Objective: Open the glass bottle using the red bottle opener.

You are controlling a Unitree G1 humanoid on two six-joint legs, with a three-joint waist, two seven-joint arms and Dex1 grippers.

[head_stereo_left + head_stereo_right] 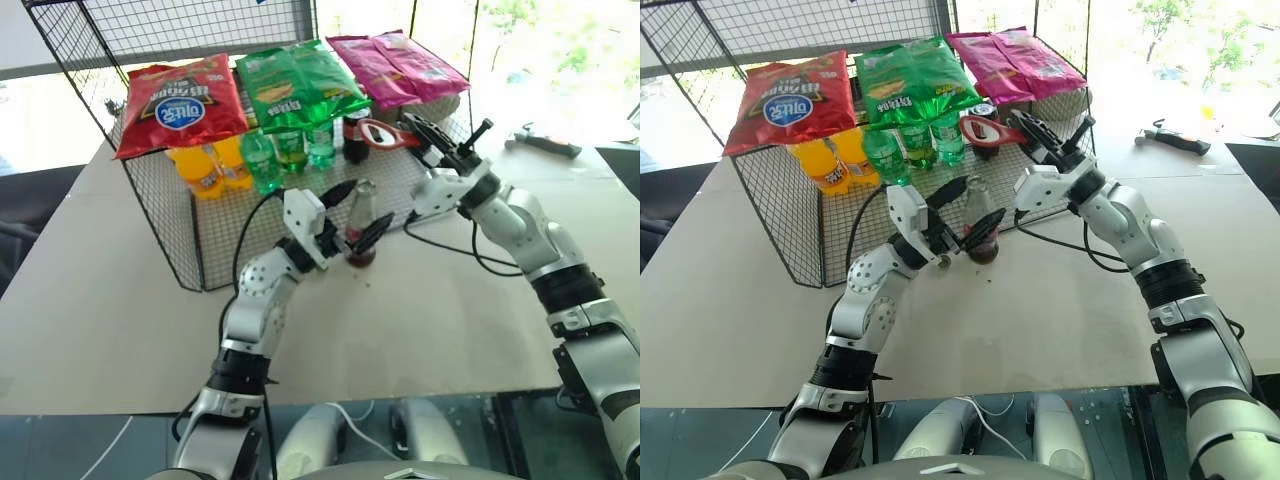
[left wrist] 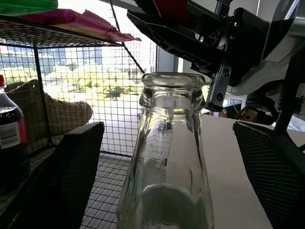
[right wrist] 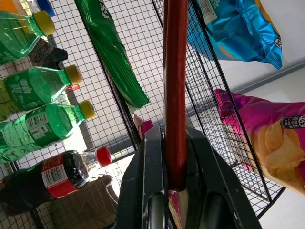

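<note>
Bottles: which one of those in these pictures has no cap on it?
The glass bottle standing on the table between the left gripper's open jaws: its mouth is bare. The green bottles and the squat dark bottle in the wire rack keep their caps.

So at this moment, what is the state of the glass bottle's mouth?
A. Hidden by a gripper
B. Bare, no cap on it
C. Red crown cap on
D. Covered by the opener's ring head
B: in the left wrist view the glass bottle shows a bare glass rim, and the red bottle opener is held away by the right gripper.
</note>
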